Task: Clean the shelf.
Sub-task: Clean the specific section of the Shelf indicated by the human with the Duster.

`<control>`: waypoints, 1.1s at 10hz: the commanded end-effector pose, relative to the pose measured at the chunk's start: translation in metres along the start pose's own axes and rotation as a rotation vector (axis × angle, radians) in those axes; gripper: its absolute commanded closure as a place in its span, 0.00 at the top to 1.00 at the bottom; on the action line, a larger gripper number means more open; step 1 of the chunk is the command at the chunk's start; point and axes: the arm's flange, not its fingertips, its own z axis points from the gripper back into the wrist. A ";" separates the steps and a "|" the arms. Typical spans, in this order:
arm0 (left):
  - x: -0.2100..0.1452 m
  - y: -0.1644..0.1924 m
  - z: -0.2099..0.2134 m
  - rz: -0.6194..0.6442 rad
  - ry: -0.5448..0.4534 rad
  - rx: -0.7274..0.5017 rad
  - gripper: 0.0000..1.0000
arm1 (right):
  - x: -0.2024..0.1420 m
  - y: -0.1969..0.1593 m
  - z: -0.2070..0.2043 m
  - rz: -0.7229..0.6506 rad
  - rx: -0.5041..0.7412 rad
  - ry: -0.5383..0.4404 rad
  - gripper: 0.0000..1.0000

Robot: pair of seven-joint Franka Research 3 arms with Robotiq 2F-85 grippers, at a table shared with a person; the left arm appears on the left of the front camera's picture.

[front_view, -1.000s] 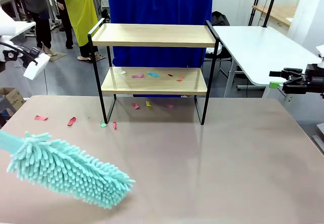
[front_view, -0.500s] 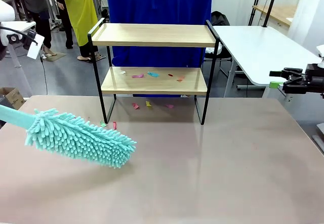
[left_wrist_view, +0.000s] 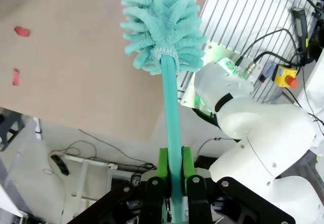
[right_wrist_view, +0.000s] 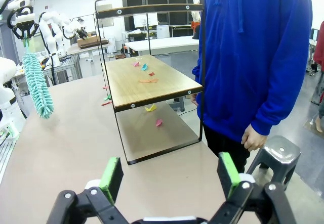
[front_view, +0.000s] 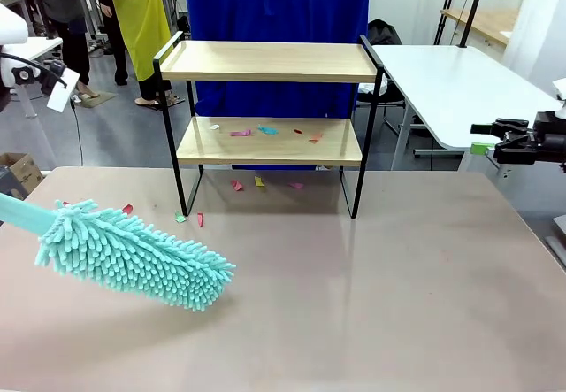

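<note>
Clamping duster handle [left_wrist_view: 171,97], left tool [left_wrist_view: 174,158]; right tool [right_wrist_view: 169,175] agape, horizontal.

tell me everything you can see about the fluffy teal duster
The fluffy teal chenille duster has a long head of soft noodle-like strands all round and a straight teal handle that looks plastic. The left tool is shut on the handle, green pads pressing either side. The head slants down over the near left part of the beige table, short of the two-tier wooden shelf, seemingly just above the surface, with a shadow beneath. Nothing else touches it.
</note>
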 end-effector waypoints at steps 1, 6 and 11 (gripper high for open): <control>-0.003 -0.001 0.003 -0.014 0.003 0.002 0.13 | 0.005 0.000 -0.001 -0.010 -0.006 0.024 1.00; -0.003 -0.001 0.003 -0.014 0.003 0.002 0.13 | 0.005 0.000 -0.001 -0.010 -0.006 0.024 1.00; -0.003 -0.001 0.003 -0.014 0.003 0.002 0.13 | 0.005 0.000 -0.001 -0.010 -0.006 0.024 1.00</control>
